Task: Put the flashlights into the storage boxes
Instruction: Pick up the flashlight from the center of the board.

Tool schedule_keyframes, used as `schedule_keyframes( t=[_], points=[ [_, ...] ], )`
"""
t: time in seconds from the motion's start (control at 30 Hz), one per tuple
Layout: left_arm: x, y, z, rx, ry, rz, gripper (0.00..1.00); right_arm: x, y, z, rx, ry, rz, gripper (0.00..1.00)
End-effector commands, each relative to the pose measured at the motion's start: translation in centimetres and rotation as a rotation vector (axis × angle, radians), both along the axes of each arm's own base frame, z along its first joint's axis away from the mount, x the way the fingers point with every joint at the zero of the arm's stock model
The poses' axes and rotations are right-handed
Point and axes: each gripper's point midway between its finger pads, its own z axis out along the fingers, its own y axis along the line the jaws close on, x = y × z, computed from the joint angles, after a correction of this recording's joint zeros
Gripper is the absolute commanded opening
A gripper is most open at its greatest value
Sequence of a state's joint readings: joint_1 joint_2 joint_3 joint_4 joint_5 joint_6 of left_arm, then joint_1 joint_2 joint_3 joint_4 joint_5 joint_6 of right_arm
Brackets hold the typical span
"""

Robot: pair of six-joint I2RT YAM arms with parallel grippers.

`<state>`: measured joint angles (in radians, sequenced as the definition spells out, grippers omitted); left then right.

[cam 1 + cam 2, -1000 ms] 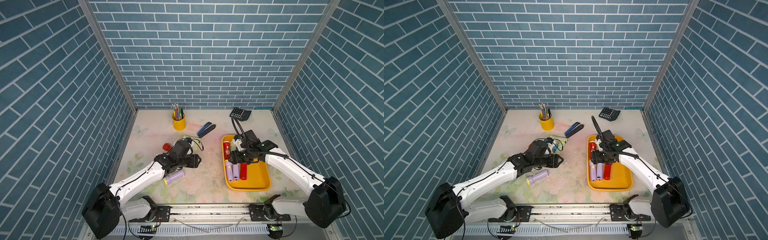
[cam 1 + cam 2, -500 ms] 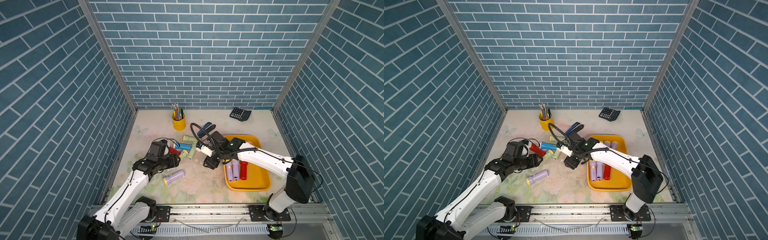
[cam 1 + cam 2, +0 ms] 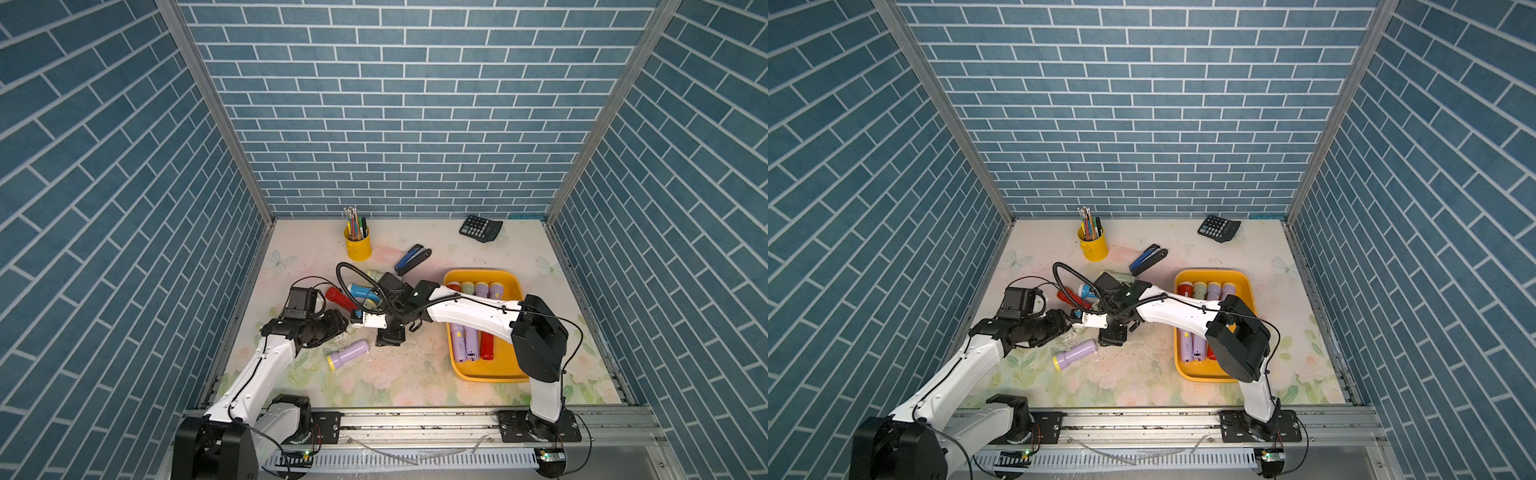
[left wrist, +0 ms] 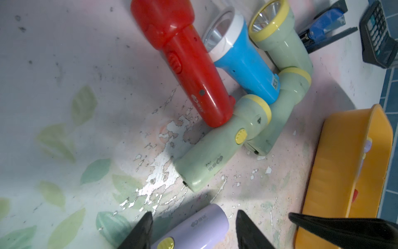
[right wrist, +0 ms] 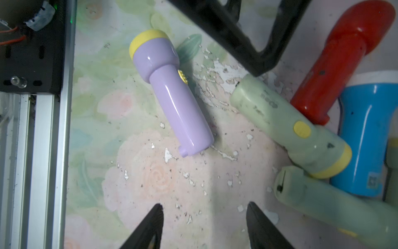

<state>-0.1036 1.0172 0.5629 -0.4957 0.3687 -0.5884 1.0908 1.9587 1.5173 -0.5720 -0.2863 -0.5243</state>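
Left wrist view gives you the left gripper with its fingers apart and nothing clamped. The lilac torch shows between them there, but the right wrist view shows it lying free on the table, apart from those fingers. Past it a cluster lies touching: the red torch, the blue torch and three green torches. The red, lilac and nearest green bodies each carry a printed logo followed by small characters, and you cannot read them. A small square code sticker sits at the blue torch's tail, also unreadable.

The right gripper hangs over bare table with its jaws wide, holding nothing, just beside the green torches' tails.

In both top views the cluster lies near the table's middle, somewhat toward the left edge, with the two grippers close together beside it. The lilac torch lies alone, a little nearer the front edge. The tray sits by the right edge, and the right arm reaches across it. Inside, four torches line its far end — red, green, two lilac — and three more lie side by side toward its near end: two lilac, one red. The cup stands by the far edge and the calculator lies toward the far right corner. The stapler lies between cup and tray.
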Motion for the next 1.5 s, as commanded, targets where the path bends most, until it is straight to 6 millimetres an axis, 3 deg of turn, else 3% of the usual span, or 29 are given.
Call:
schedule_keyframes(
  t=[0.0,0.2,0.4,0.87,0.97,1.0,1.3,1.47],
  points=[
    [-0.4,0.4,-0.3,-0.055,0.013,0.067,0.62,-0.7,2.8,1.0,0.104,-0.032,0.143,0.63],
    [-1.3,2.2,-1.7,-0.058,0.047,0.181,0.63,-1.5,4.2,-0.1,0.136,-0.012,0.211,0.63],
    [-1.1,3.1,-1.6,-0.067,0.030,0.236,0.63,-1.9,4.7,-1.6,0.143,0.010,0.248,0.63],
    [-0.9,3.4,-1.5,-0.064,0.025,0.243,0.63,-2.4,6.0,-3.8,0.155,0.070,0.276,0.62],
    [-0.8,3.3,-1.7,-0.068,0.027,0.241,0.63,-2.4,6.3,-3.6,0.165,0.076,0.277,0.60],
    [-0.8,3.3,-1.7,-0.069,0.027,0.240,0.63,-2.6,6.3,-4.9,0.144,0.095,0.275,0.60],
    [-0.6,3.3,-1.9,-0.068,0.032,0.239,0.63,-2.6,6.6,-6.2,0.133,0.115,0.274,0.58],
    [-0.6,3.2,-1.9,-0.069,0.033,0.235,0.63,-2.5,6.6,-6.7,0.122,0.111,0.273,0.51]
  ],
)
